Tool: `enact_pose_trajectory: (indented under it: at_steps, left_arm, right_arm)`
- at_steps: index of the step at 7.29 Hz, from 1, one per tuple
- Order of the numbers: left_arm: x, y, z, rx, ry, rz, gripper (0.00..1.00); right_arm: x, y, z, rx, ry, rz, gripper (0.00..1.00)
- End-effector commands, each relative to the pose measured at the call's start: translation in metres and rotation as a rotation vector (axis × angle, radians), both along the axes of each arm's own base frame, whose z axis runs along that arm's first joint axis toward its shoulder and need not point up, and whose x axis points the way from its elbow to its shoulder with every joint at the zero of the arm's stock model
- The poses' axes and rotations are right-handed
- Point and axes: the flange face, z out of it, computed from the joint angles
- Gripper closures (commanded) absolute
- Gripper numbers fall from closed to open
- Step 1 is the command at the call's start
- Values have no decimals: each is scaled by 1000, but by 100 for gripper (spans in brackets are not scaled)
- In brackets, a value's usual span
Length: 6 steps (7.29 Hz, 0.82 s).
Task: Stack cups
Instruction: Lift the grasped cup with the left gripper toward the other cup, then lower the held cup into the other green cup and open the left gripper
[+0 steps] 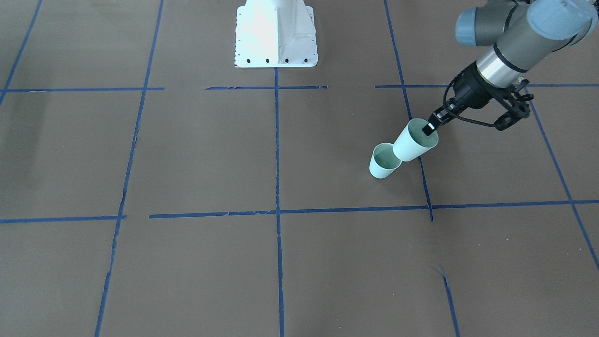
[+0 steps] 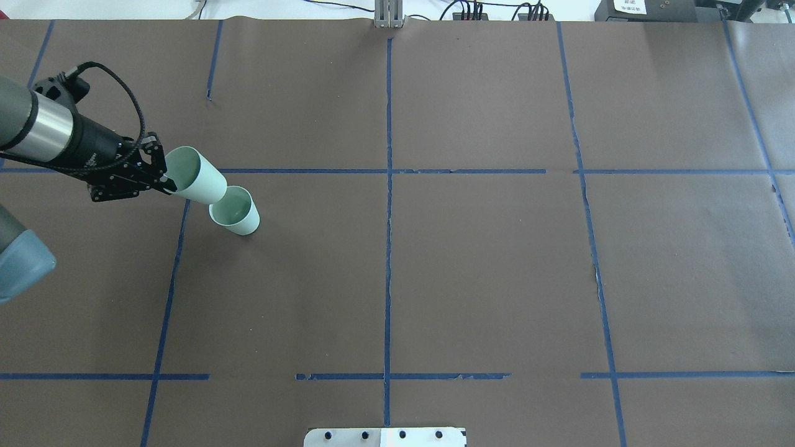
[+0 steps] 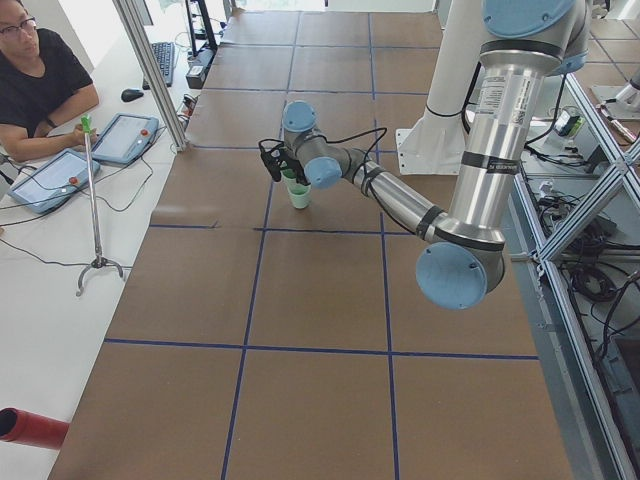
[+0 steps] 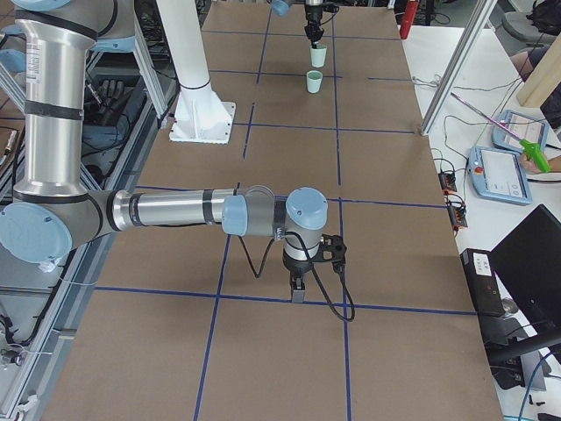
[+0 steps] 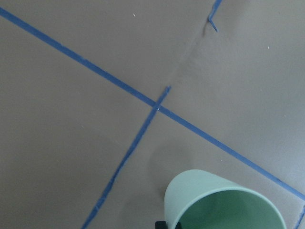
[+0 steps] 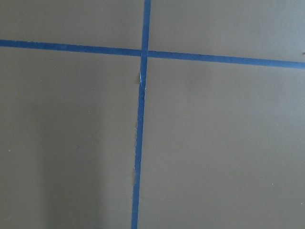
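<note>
Two pale mint-green cups. One cup (image 1: 384, 164) stands upright on the brown table, also in the overhead view (image 2: 237, 213) and far off in the exterior right view (image 4: 313, 82). My left gripper (image 1: 429, 128) is shut on the rim of the other cup (image 1: 414, 142) and holds it tilted, its base over the standing cup's mouth. The gripper (image 2: 166, 182) and held cup (image 2: 197, 177) show in the overhead view; the held cup's rim fills the left wrist view's bottom (image 5: 219, 202). My right gripper (image 4: 298, 288) points down at the table far from the cups; I cannot tell if it is open.
The table is brown paper with a grid of blue tape lines (image 1: 277, 213). The robot's white base plate (image 1: 276, 35) stands at the middle of its side. An operator with tablets (image 3: 125, 138) and a thin stand (image 3: 92, 215) is beyond the table's edge.
</note>
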Motion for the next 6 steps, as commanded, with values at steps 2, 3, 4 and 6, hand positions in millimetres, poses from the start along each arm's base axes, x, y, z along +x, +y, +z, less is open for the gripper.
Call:
enact_pose_trajectory:
  at_steps: [2, 3, 4, 6]
  left_arm:
    - [40, 13, -11, -24, -62, 10, 100]
    - [42, 14, -11, -19, -66, 10, 100]
    - [41, 11, -9, -1, -86, -20, 100]
    - [37, 9, -10, -9, -98, -31, 100]
  right_arm:
    - [0, 0, 0, 0, 0, 0, 0]
    - [0, 0, 0, 0, 0, 0, 0]
    - [0, 0, 0, 0, 0, 0, 0]
    - [0, 0, 0, 0, -2, 0, 0]
